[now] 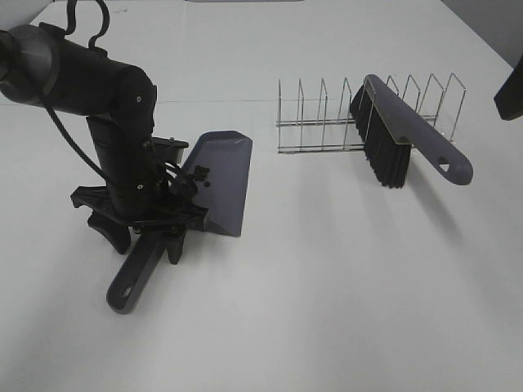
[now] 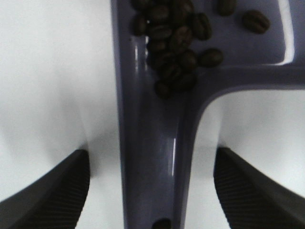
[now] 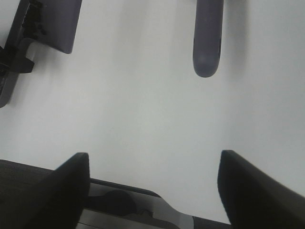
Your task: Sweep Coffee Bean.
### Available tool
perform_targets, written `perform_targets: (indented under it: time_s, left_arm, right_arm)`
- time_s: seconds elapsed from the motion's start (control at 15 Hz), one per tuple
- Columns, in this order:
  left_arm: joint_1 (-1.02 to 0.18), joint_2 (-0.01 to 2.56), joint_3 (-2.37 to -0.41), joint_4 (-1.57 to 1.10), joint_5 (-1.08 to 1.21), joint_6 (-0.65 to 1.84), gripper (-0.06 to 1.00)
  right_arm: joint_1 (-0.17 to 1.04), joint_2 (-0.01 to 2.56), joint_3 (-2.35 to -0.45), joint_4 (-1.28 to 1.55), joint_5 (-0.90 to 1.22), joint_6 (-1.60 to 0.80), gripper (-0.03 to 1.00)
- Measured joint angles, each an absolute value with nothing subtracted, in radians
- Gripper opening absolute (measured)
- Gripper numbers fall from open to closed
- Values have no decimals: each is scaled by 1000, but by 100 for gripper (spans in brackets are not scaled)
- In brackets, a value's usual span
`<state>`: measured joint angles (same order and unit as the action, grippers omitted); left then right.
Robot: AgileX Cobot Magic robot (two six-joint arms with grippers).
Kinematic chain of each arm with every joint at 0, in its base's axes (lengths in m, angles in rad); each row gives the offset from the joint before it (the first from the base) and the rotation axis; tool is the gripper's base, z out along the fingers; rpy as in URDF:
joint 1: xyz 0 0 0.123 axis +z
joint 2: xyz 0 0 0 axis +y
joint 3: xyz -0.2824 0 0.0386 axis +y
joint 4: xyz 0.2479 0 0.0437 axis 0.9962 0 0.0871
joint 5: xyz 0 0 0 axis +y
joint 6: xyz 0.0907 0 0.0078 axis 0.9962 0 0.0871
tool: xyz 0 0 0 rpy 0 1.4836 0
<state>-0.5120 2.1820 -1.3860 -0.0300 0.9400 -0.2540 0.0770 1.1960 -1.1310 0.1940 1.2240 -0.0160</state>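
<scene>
Scene from above, near edge of the white bench (image 1: 327, 310) to far edge.

Nearest lies the handle of the grey dustpan (image 1: 225, 175), pointing toward the onlooker, its pan flat on the bench just beyond. The left end effector (image 1: 143, 233) stands directly over this handle. In the left wrist view its two ribbed fingers (image 2: 52, 191) sit on either side of the handle with bench showing between each finger and the plastic: the jaws are parted and grip nothing.

The coffee beans (image 2: 174, 45) are heaped in the dustpan where the handle joins the pan, a tight dark cluster with a few lying singly farther in. From above they show only as specks beside the arm. No loose bean can be made out on the bench in any view, though the arm hides part of the surface.

Farther back and to the right, the brush (image 1: 404, 135) leans in a wire rack (image 1: 327, 122), bristles down and handle angled toward the right.

The right end effector (image 3: 152, 191) shows from above only as a dark corner at the frame's right edge. Its own camera shows both fingers spread wide over bare bench, empty, with the brush handle's tip well apart from them.

Judged progress: sweeping looks complete, beans collected, brush racked, dustpan set down. Little remains beyond clearing the arms, unless emptying the pan is intended.
</scene>
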Motion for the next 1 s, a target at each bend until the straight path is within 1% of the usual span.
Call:
perform_targets:
  time_s: [0.2, 0.4, 0.53, 0.67, 0.8, 0.87, 1.0]
  left_arm:
    - [-512, 2148, -1386, -30, 964, -238, 68]
    - [-512, 2033, -1386, -29, 964, -204, 68]
    - [-484, 1935, -1386, -20, 961, -182, 68]
    - [-370, 1843, -1386, -17, 958, -143, 68]
    - [-210, 1744, -1386, 0, 964, -84, 68]
    - [-75, 1646, -1365, 5, 1003, -45, 68]
    - [-5, 1484, -1222, 0, 1004, -32, 67]
  right_arm:
    - [77, 1122, -1092, 194, 1223, -11, 66]
    - [77, 1051, -1026, 195, 1223, -8, 66]
    - [77, 1010, -985, 195, 1223, 0, 66]
    - [77, 962, -930, 195, 1223, 8, 66]
    - [77, 919, -889, 195, 1223, 8, 66]
    - [77, 874, -865, 195, 1224, 9, 66]
    - [77, 820, -856, 195, 1224, 9, 66]
